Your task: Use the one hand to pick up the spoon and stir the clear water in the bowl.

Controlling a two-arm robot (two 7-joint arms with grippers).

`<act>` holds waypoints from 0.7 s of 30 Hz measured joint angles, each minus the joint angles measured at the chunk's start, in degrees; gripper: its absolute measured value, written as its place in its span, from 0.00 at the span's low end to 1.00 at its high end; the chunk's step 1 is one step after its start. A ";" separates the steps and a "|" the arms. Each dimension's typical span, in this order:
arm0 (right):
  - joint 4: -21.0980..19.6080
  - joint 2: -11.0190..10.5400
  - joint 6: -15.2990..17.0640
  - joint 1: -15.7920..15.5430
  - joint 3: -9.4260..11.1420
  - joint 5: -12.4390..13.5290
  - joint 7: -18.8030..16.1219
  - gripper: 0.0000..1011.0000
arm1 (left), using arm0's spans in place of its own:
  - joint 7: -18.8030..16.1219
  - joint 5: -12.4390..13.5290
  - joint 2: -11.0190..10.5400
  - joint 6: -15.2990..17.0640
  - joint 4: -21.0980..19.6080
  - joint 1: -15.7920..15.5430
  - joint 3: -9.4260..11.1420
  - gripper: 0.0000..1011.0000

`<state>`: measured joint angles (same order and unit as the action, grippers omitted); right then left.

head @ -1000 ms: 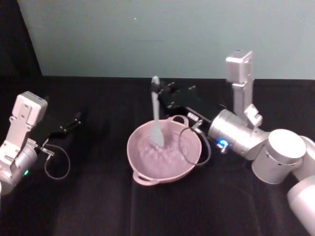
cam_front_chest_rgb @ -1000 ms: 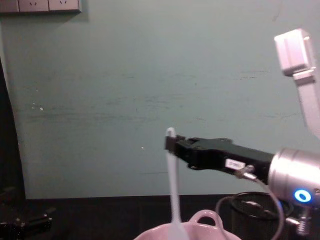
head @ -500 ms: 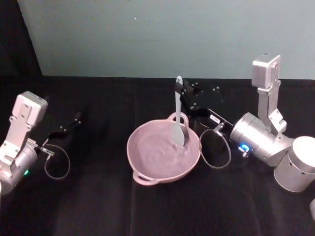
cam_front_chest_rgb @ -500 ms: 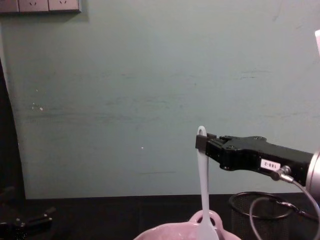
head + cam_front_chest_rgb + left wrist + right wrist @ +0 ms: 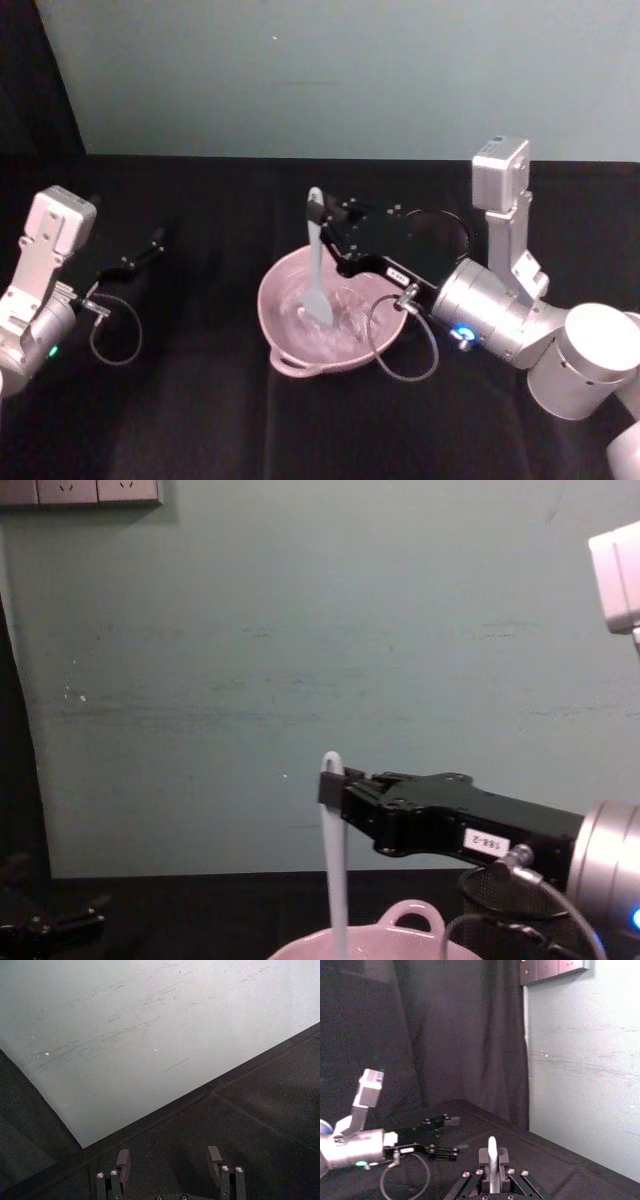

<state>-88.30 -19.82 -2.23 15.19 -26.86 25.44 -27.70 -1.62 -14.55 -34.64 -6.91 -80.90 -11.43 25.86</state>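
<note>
The pale pink bowl (image 5: 268, 318) sits mid-table, its water rippling around the spoon's paddle. The white spoon (image 5: 315, 258) stands nearly upright, flat end dipped in the bowl. My right gripper (image 5: 320, 214) reaches in from the right and is shut on the handle just below its tip. In the chest view the spoon (image 5: 334, 880) hangs from the right gripper (image 5: 335, 785) down in front of the bowl's far rim (image 5: 372, 938). The right wrist view shows the handle tip (image 5: 491, 1151) pinched between the fingers. My left gripper (image 5: 150, 250) is parked at the far left, its fingers (image 5: 122, 1160) apart.
A black wire-mesh cup (image 5: 437, 232) stands behind my right gripper, to the right of the bowl, and also appears as the mesh cup (image 5: 484, 884) in the chest view. A cable loop (image 5: 400, 345) hangs from the right wrist over the bowl's right rim. A pale green wall backs the black table.
The right gripper carried the spoon from the bowl's middle to its far right rim, then back left and nearer to me. The water now ripples. The left arm stayed still.
</note>
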 joint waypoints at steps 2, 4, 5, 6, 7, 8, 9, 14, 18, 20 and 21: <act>0.00 0.29 0.00 0.03 -0.26 0.10 -0.21 0.11 | 0.00 0.00 0.00 0.00 0.00 0.00 0.00 1.00; 0.28 0.82 0.00 0.33 -0.56 0.43 -0.39 0.11 | 0.00 0.00 0.00 0.00 0.00 0.00 0.00 1.00; 0.38 0.98 0.00 0.45 -0.65 0.56 -0.48 0.11 | 0.00 0.01 0.00 0.00 0.00 0.00 0.00 1.00; 0.63 1.29 -0.03 0.75 -0.82 0.76 -0.63 0.11 | 0.00 0.00 0.00 0.00 0.00 0.00 0.00 1.00; 0.76 1.45 -0.05 0.92 -0.90 0.83 -0.67 0.11 | 0.00 0.00 0.00 0.00 0.00 0.00 0.00 1.00; 0.92 1.60 -0.09 1.13 -0.98 0.87 -0.71 0.11 | 0.00 0.00 0.00 0.00 0.00 0.00 0.00 1.00; 1.30 1.91 -0.19 1.53 -1.08 1.07 -0.80 0.11 | 0.00 0.00 0.00 0.00 0.00 0.00 0.00 1.00; 3.81 3.18 -0.68 3.09 -1.01 2.18 -1.17 0.11 | 0.00 0.00 0.00 0.00 0.00 0.00 0.00 1.00; 6.75 4.26 -1.23 4.59 -0.56 3.09 -1.22 0.11 | 0.00 0.00 0.00 0.00 0.00 0.00 0.00 1.00; 8.46 4.66 -1.54 5.44 -0.21 3.25 -1.14 0.11 | 0.00 0.01 0.00 0.00 0.00 0.00 0.00 1.00; 9.37 4.74 -1.78 5.89 0.09 3.26 -0.85 0.11 | 0.00 0.00 0.00 0.00 0.00 0.00 0.00 1.00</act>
<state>-78.93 -15.08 -4.01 21.09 -26.76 28.70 -28.55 -1.62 -14.55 -34.65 -6.91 -80.90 -11.43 25.86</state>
